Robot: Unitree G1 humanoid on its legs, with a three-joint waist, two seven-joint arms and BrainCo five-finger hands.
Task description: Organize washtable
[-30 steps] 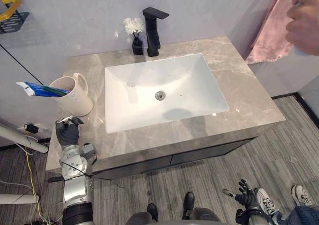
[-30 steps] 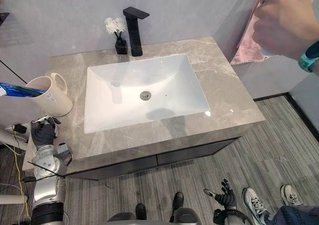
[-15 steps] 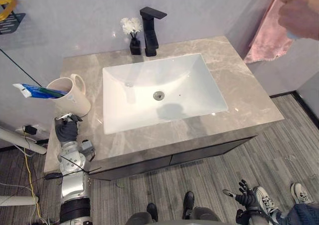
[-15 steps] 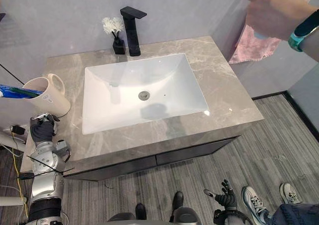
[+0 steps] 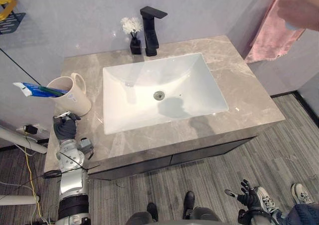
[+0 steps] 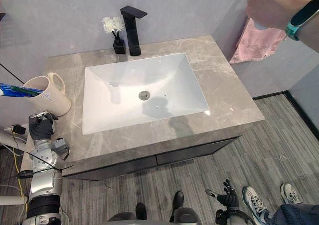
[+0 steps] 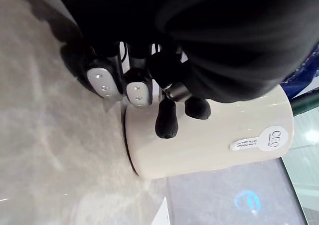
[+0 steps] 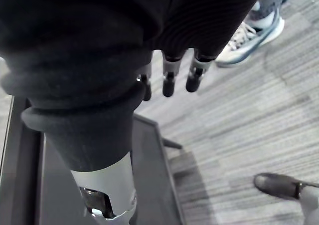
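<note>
- Cream ceramic mug with a loop handle (image 5: 75,96) stands upright at the left end of the grey marble-patterned counter (image 5: 239,80), handle turned toward the sink
- A blue and white toothpaste tube (image 5: 29,89) leans out of the mug's mouth, pointing left past the counter's edge
- The left hand (image 5: 65,128) is over the counter's front left corner, just in front of the mug
- Its fingers (image 7: 102,80) are loosely bent and slightly apart, holding nothing; the dark tips are right by the mug's lower wall, and I cannot tell whether they touch it
- White rectangular sink basin (image 5: 184,85) is set into the middle of the counter, to the right of the mug
- A matte black square faucet (image 5: 150,33) rises behind the basin, with a small black vase of white flowers (image 5: 134,43) just beside it on the left
- A pink towel (image 5: 271,38) hangs on the wall past the counter's right end
- A person's hand (image 5: 299,8) is raised in front of that towel, wearing a teal wristband (image 6: 304,18)
- The right hand (image 5: 245,197) hangs low over the grey plank floor (image 5: 279,150), well apart from the counter, its fingers (image 8: 168,85) straight and spread
- A white and grey sneaker (image 8: 249,33) is on the floor near that hand
</note>
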